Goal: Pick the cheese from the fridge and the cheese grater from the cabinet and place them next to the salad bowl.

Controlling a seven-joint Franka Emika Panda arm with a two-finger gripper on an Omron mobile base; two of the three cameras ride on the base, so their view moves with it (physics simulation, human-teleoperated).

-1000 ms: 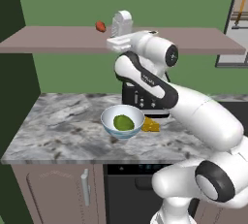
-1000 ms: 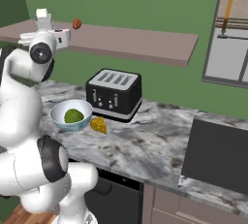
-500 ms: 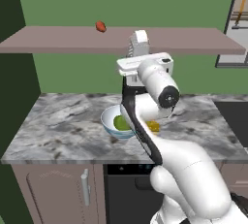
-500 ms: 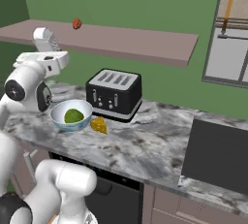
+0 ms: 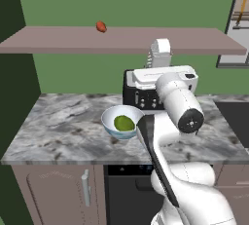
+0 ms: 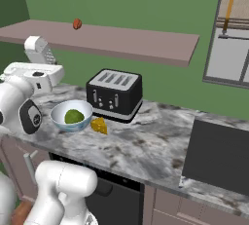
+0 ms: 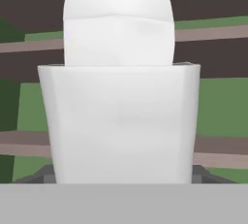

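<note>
We see the cheese grater, pale and tapered with its loop handle uppermost, held upright between the jaws of the gripper, which stand wide about its body, above the left part of the marble counter and level with the front edge of the cabinet shelf. We find the cheese on the counter, touching the right side of the salad bowl, which sits near the counter's front edge. Just behind the two stands the four-slot toaster, toward the wall. On the shelf board, we note a small red-orange fruit left of the grater.
</note>
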